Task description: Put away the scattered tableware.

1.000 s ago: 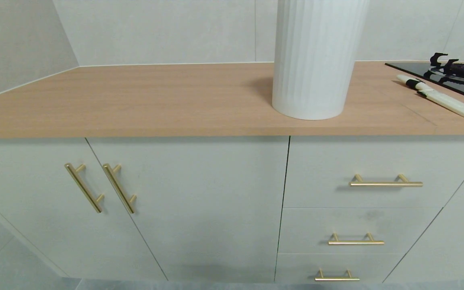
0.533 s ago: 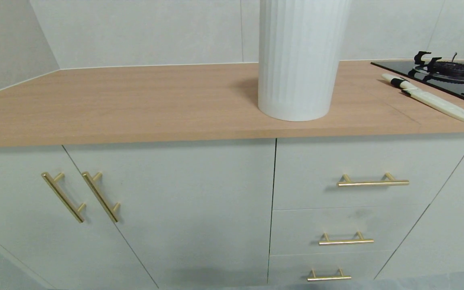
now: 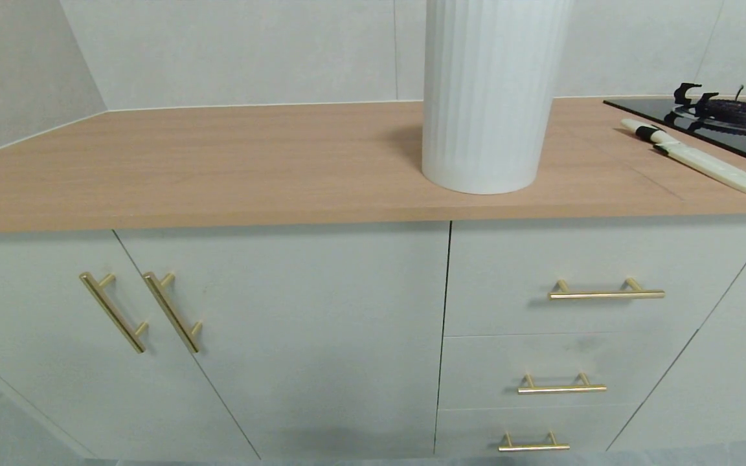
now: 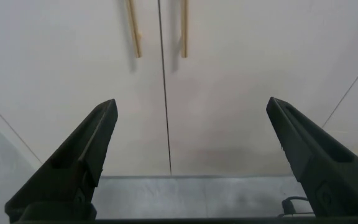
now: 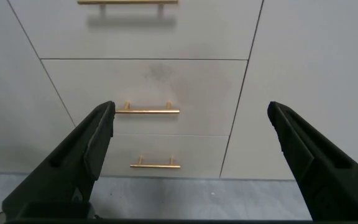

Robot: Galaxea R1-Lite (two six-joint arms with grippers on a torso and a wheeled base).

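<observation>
Left fingers (image 4: pixel 82 155) wide apart, empty, facing pale cupboard doors (image 4: pixel 229 93). Right fingers (image 5: pixel 82 155) wide apart too, facing drawers (image 5: pixel 148 81). Head view slid sideways since before: camera moved, things stayed. White knife (image 3: pixel 693 157), black band, lies flat on smooth wood surface (image 3: pixel 217 168) near shiny black stove (image 3: pixel 703 116). Tall round white tub (image 3: pixel 489 97), ribbed sides, stands upright. Thin gold bar handles (image 3: pixel 606 294)

My left gripper (image 4: pixel 190 102) is wide open, with nothing between its two dark fingers (image 4: pixel 79 162). Past them I see two pale cupboard doors (image 4: pixel 241 74) shut side by side, each with a gold handle (image 4: pixel 134 28), and grey floor (image 4: pixel 191 193) under them.
</observation>
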